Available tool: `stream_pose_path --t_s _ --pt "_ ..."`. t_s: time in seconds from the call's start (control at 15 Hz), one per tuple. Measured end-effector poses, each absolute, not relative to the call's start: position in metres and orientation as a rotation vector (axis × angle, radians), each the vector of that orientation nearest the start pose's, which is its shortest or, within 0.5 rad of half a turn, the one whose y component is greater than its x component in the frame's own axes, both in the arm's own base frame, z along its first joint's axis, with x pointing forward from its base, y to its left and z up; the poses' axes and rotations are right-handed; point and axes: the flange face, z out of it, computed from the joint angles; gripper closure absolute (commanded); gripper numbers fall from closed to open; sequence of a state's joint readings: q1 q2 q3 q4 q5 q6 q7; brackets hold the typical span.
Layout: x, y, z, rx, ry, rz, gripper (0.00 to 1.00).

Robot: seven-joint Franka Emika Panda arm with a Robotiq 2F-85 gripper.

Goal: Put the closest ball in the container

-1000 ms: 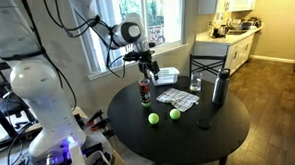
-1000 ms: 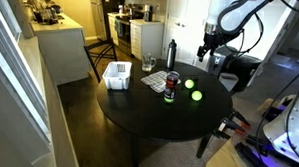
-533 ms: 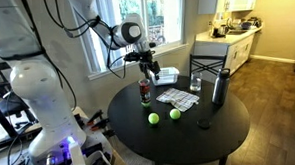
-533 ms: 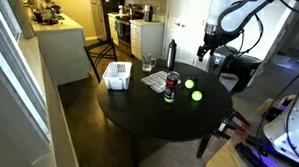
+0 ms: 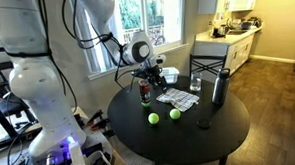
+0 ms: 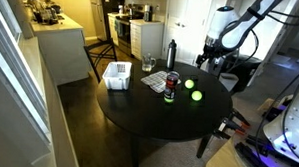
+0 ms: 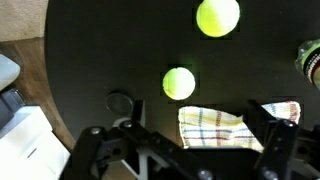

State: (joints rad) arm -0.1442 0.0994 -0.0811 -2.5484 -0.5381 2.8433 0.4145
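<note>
Two yellow-green balls lie on the round black table (image 5: 220, 139), seen in both exterior views (image 5: 154, 118) (image 5: 174, 114) (image 6: 196, 95) (image 6: 187, 84) and in the wrist view (image 7: 179, 83) (image 7: 217, 17). The white container (image 6: 117, 75) stands at the table's edge and also shows in an exterior view (image 5: 170, 75). My gripper (image 5: 147, 74) (image 6: 208, 64) hangs high above the table top, over the area of the balls. In the wrist view it (image 7: 190, 150) is open and empty, with its fingers spread over a checked cloth (image 7: 235, 125).
A dark can (image 5: 144, 91) (image 6: 170, 86) stands near the balls. A glass (image 5: 196, 84) (image 6: 148, 63), a dark bottle (image 5: 220, 86) (image 6: 172, 54) and a small black ring (image 7: 120, 102) are also on the table. A chair (image 5: 209, 62) stands behind.
My arm has come down and my gripper is lower, closer to the table top. The balls, can and container have not moved.
</note>
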Motion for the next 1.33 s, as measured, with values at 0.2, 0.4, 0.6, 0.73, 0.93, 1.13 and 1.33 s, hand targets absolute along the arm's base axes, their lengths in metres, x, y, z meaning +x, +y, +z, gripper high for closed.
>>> stream_pose_path --t_s 0.2,0.4,0.6,0.73,0.93,1.13,1.33 --pt "0.467 -0.082 0.203 -3.268 0.217 -0.337 0.0" --pt "0.475 -0.076 0.167 -3.24 0.178 -0.333 0.0" --pt "0.484 -0.065 0.142 -3.221 0.128 -0.34 0.0" --pt "0.487 -0.056 0.129 -3.212 0.097 -0.328 0.0" --pt "0.485 -0.041 0.11 -3.2 0.051 -0.287 0.0" --pt "0.484 -0.031 0.094 -3.214 0.005 -0.249 0.0" --pt "0.479 -0.03 0.082 -3.244 -0.025 -0.212 0.0"
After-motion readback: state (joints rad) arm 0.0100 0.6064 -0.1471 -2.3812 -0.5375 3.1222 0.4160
